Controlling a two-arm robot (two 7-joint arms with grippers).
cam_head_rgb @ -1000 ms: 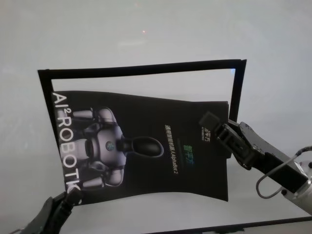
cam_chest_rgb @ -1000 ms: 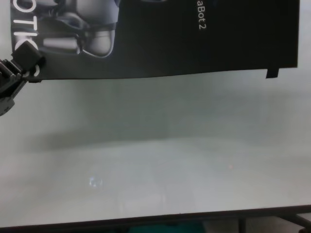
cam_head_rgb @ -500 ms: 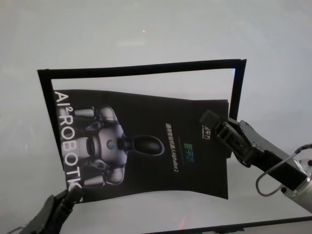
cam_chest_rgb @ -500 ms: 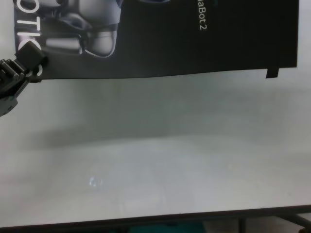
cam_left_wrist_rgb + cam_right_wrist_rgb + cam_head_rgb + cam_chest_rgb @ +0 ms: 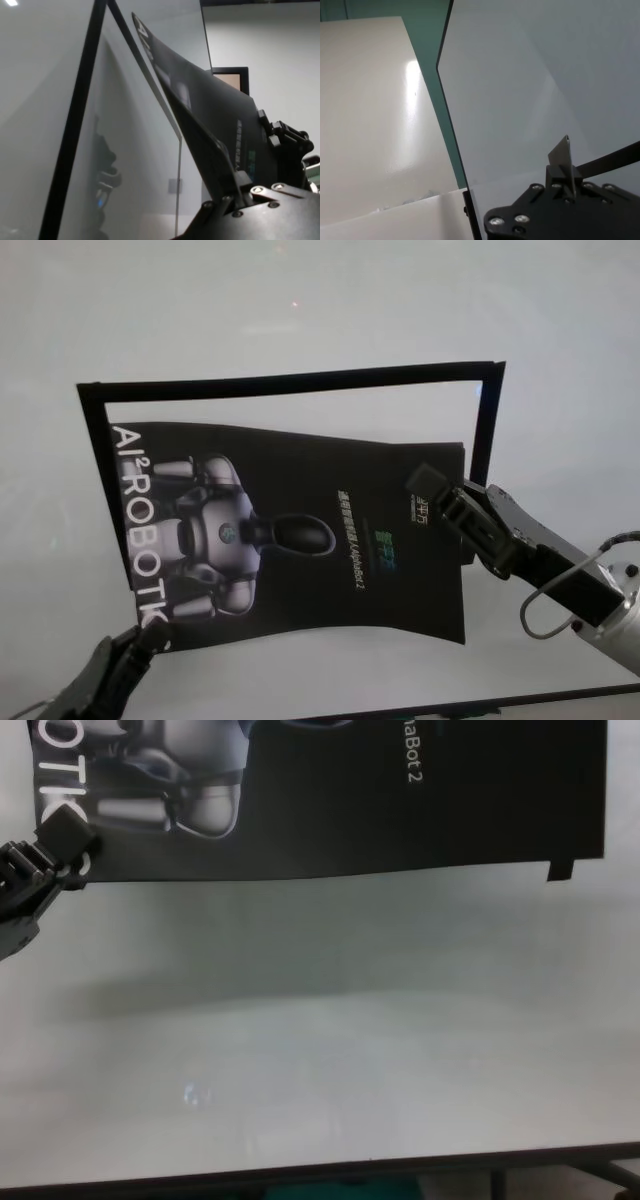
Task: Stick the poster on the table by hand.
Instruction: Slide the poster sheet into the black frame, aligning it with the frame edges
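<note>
poster [image 5: 300,540] held up off the white worktop [image 5: 300,300], centre of head view, sagging slightly. left tool [image 5: 140,638] clamped on its lower-left corner, right tool [image 5: 440,495] clamped on its right edge mid-frame. black tape strips [image 5: 290,383] form a frame on the worktop behind.

Showing the poster [image 5: 400,810] hanging above the table [image 5: 330,1060], casting a soft shadow below. Left gripper [image 5: 55,845] pinching its lower corner, beside the white letters and robot figure. A small black tab [image 5: 562,870] jutting down at the poster's far corner.
</note>
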